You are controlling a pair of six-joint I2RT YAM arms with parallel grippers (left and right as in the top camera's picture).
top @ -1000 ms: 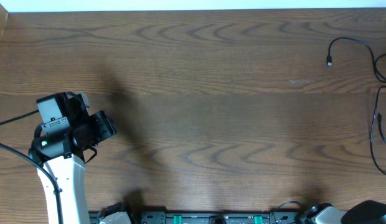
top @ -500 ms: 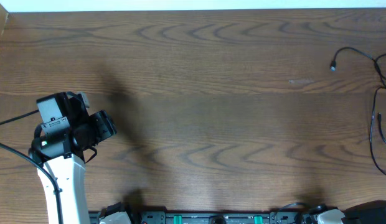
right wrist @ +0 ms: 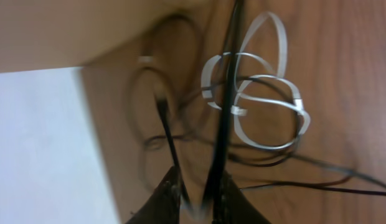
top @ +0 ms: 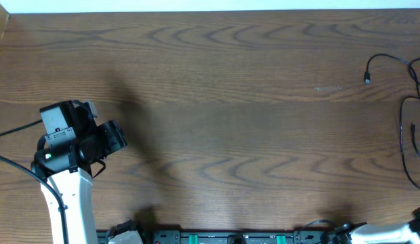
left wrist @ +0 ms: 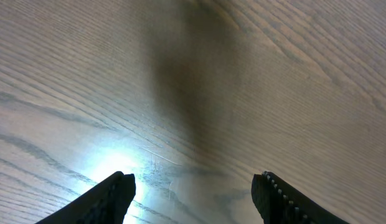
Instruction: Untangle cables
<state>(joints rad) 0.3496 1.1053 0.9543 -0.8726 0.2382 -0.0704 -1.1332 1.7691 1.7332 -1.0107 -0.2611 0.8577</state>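
Your left fingers [left wrist: 112,198] hang spread over bare bench [top: 217,102]. Far right lie the cables [right wrist: 225,93]. One plug [top: 366,78] has slid toward the edge in the last second, so a cord is drawing out. Cords pass between your right fingers [right wrist: 240,208]; you cannot tell if they pinch. No container shows.

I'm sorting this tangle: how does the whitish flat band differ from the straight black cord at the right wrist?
The whitish flat band is pale and ribbon-like; the straight black cord is dark and rounder. The band curls in overlapping loops; the cord runs nearly straight up the picture. They cross, over the wooden table.
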